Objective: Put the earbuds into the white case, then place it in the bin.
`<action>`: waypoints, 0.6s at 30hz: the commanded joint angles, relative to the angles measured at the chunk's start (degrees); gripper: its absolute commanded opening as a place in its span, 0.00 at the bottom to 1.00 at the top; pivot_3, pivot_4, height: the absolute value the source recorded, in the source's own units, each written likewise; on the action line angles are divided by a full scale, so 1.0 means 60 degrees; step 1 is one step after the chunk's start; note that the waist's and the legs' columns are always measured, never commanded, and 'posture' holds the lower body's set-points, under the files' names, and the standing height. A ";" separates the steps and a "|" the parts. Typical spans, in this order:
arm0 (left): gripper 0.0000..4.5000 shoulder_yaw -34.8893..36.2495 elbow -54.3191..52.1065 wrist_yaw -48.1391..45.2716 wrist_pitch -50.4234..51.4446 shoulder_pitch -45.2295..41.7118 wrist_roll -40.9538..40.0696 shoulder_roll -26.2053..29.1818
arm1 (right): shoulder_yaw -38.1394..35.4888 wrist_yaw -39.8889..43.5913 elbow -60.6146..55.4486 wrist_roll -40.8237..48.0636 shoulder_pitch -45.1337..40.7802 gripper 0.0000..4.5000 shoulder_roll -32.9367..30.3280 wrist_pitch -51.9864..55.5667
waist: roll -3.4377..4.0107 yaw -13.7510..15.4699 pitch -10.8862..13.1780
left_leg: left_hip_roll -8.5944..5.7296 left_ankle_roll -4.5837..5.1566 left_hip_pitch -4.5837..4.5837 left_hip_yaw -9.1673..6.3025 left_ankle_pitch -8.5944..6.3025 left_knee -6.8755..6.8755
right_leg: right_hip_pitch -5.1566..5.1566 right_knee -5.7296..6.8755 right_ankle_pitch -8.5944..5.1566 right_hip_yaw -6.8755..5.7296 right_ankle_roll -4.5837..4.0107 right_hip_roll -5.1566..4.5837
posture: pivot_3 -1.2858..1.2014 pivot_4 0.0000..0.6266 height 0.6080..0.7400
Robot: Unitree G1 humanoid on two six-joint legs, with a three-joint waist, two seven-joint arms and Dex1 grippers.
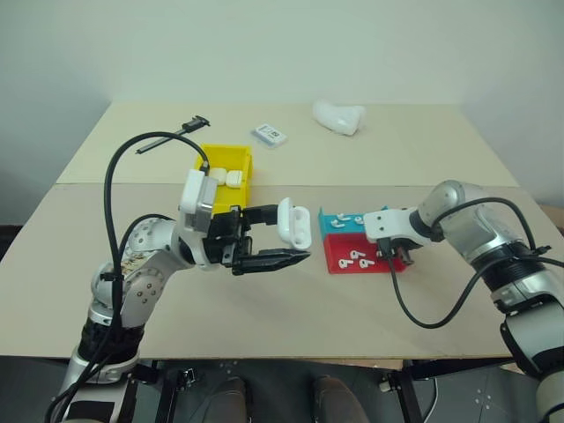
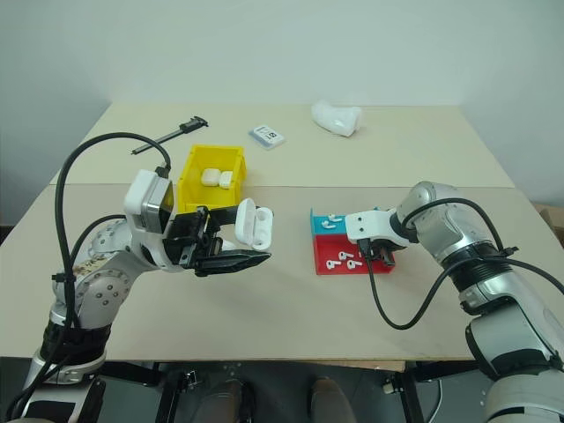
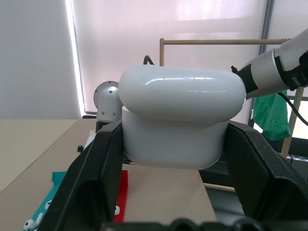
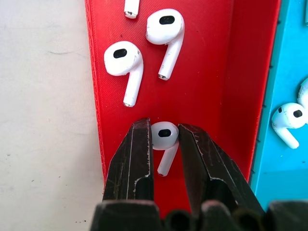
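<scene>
Even, soft light fills the room; shadows on the counter (image 1: 264, 326) are faint. Backlit window blinds (image 3: 168, 48) glare brightly, and the white case (image 3: 180, 120) carries highlights.

Right gripper (image 4: 165, 144) fingers cover both sides of the pinched earbud (image 4: 163, 136) head; lower stem tip sits in shadow between them. Another earbud (image 4: 131, 8) is cut by the frame edge, stem end visible only. Blue tray (image 4: 279, 96) runs off the edge, one bud partly cropped. White case (image 3: 180, 118) base is hidden only at its sides by the left gripper (image 3: 180, 192) fingers; lid interior can't be seen. Label on the small card (image 1: 269, 134) too small to read.
</scene>
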 commanded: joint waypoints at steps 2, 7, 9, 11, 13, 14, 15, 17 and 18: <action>0.63 0.0220 -0.0339 -0.0014 0.0099 -0.0020 -0.0365 0.0006 | -0.0530 0.0102 -0.0386 0.0162 0.0224 0.14 -0.0070 0.0344 | 0.0000 0.0005 0.0000 | 0.0000 0.0000 0.0000 0.0000 0.0000 0.0000 | 0.0000 0.0001 0.0000 0.0000 0.0000 0.0000 | 0.52 0.24 1.00; 0.63 0.0109 -0.0161 -0.0108 0.0190 -0.0205 -0.0510 -0.0130 | -0.1544 -0.0033 -0.1247 0.0748 0.0445 0.14 -0.0196 0.1644 | 0.0002 0.0008 0.0001 | 0.0000 0.0000 -0.0002 -0.0002 0.0000 0.0000 | -0.0002 0.0001 0.0000 0.0000 0.0000 0.0000 | 0.52 0.24 1.00; 0.63 0.0021 -0.0040 -0.0196 0.0230 -0.0328 -0.0560 -0.0235 | -0.2600 -0.0156 -0.2239 0.1487 0.0700 0.14 -0.0424 0.2830 | 0.0008 0.0022 0.0005 | 0.0000 0.0000 -0.0005 -0.0003 0.0000 0.0000 | -0.0005 0.0002 0.0000 0.0002 0.0000 -0.0001 | 0.52 0.24 1.00; 0.63 0.0007 -0.0021 -0.0216 0.0273 -0.0338 -0.0594 -0.0293 | -0.3644 -0.0458 -0.3398 0.2212 0.1122 0.14 -0.0506 0.4014 | 0.0012 0.0037 0.0003 | -0.0001 0.0000 -0.0009 -0.0007 0.0000 0.0000 | -0.0007 0.0002 0.0000 0.0002 0.0000 -0.0001 | 0.52 0.24 1.00; 0.63 -0.0113 0.0088 -0.0260 0.0267 -0.0414 -0.0534 -0.0416 | -0.5982 -0.1149 -0.5121 0.3768 0.2184 0.14 0.0044 0.4659 | 0.0013 0.0057 0.0002 | 0.0001 0.0001 -0.0008 -0.0015 -0.0002 -0.0001 | -0.0005 0.0000 0.0000 0.0000 0.0001 0.0000 | 0.52 0.24 1.00; 0.63 -0.0152 0.0136 -0.0268 0.0260 -0.0448 -0.0507 -0.0468 | -0.7031 -0.1445 -0.5905 0.4535 0.2674 0.14 0.0453 0.4816 | 0.0011 0.0106 0.0001 | 0.0000 0.0002 -0.0011 -0.0018 -0.0002 -0.0004 | 0.0005 -0.0009 0.0000 -0.0012 0.0000 0.0000 | 0.52 0.24 1.00; 0.63 -0.0143 0.0155 -0.0292 0.0266 -0.0453 -0.0505 -0.0484 | -0.7699 -0.1708 -0.6520 0.5083 0.3030 0.14 0.0733 0.4991 | 0.0011 0.0136 0.0001 | 0.0002 0.0001 -0.0010 -0.0020 -0.0003 -0.0003 | 0.0014 -0.0013 0.0000 -0.0025 0.0000 0.0000 | 0.52 0.24 1.00; 0.63 -0.0184 0.0262 -0.0335 0.0290 -0.0554 -0.0473 -0.0547 | -0.9088 -0.2499 -0.7884 0.6650 0.3491 0.14 0.1614 0.6248 | 0.0016 0.0154 -0.0002 | 0.0001 0.0001 -0.0011 -0.0029 -0.0004 0.0000 | 0.0014 -0.0008 0.0000 -0.0023 0.0001 -0.0001 | 0.52 0.24 1.00; 0.63 -0.0200 0.0335 -0.0392 0.0314 -0.0616 -0.0472 -0.0555 | -0.9641 -0.2929 -0.8535 0.7549 0.3651 0.14 0.2008 0.6988 | 0.0018 0.0137 -0.0003 | -0.0001 0.0002 -0.0008 -0.0031 -0.0004 0.0001 | 0.0015 -0.0006 0.0003 -0.0015 0.0007 -0.0002 | 0.52 0.24 1.00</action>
